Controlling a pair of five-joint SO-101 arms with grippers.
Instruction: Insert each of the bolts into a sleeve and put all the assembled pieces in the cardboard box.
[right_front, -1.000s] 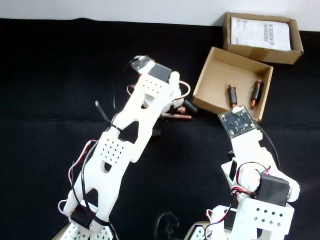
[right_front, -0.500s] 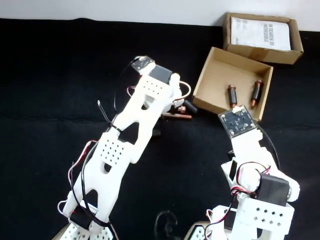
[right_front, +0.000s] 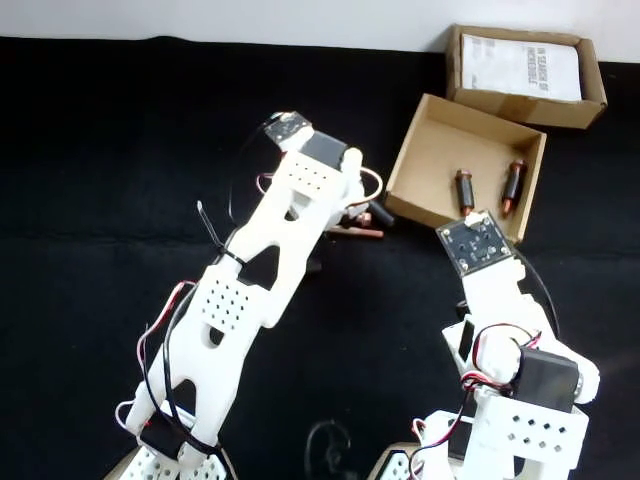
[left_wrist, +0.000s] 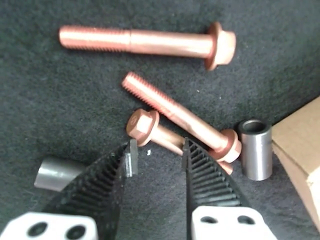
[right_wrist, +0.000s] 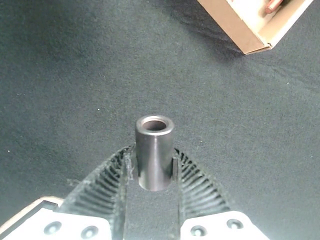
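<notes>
Three copper bolts lie together on the black mat. My left gripper (left_wrist: 157, 150) hangs open just over them, its fingertips on either side of the head end of one bolt (left_wrist: 150, 131). A second bolt (left_wrist: 175, 112) lies across it, and a third (left_wrist: 145, 42) lies farther off. One grey sleeve (left_wrist: 256, 150) lies beside the cardboard box (left_wrist: 300, 145); another (left_wrist: 55, 172) lies by my left finger. My right gripper (right_wrist: 152, 160) is shut on an upright grey sleeve (right_wrist: 154, 150) above bare mat. In the high view the cardboard box (right_front: 420, 140) holds two assembled pieces (right_front: 465, 190).
A second cardboard box (right_front: 590, 100) with a printed sheet inside sits at the back right, touching the first. The left arm (right_front: 270, 260) stretches across the table's middle. Black mat stretches open to the left and between the arms.
The left arm has lowered slightly over the bolts. The right arm has kept still with the sleeve.
</notes>
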